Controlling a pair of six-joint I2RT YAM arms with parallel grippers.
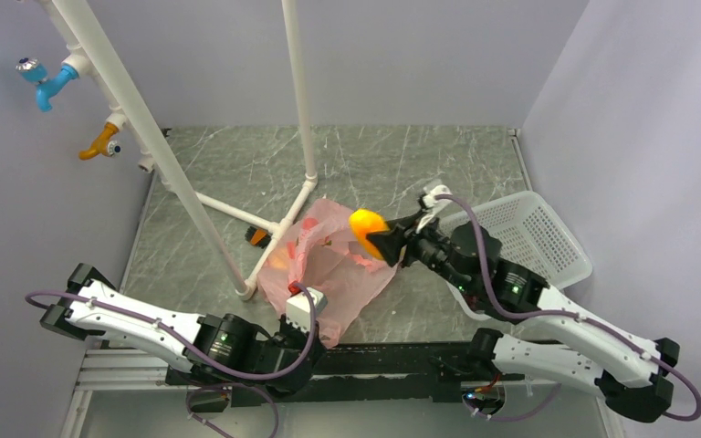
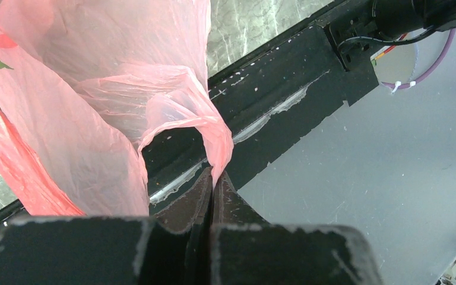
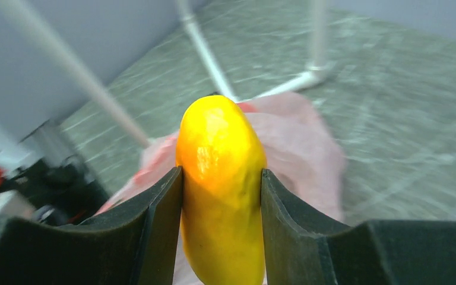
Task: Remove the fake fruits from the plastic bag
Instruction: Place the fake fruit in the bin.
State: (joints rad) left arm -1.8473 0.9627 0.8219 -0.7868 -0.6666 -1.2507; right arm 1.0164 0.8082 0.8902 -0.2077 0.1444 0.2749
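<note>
A: Right tool (image 1: 373, 237) status?
B: Gripping a yellow-orange fruit (image 3: 221, 148); one finger on each side, fruit sticking out past the tips; it's outside the bag (image 1: 342, 274), held up over the bag's far right edge.
A: Where's the bag?
B: On the bench (image 1: 402, 164); pink, crumpled, between the two arms; just beside the foot of the white pipe frame (image 1: 299, 109).
A: Left tool (image 2: 212, 181)?
B: Closed; fingers pinched together on a fold of the bag's near edge; the film loops up out of the tips in the left wrist view.
A: More fruit inside?
B: An orange blur shows through the film on the bag's left side; can't tell what it is.
A: Anything else?
B: White mesh basket (image 1: 534, 233) on the bench right of the bag, behind the right arm; small orange-and-black object (image 1: 257, 237) by the frame's foot, left of the bag; touching or just beside, can't tell.
</note>
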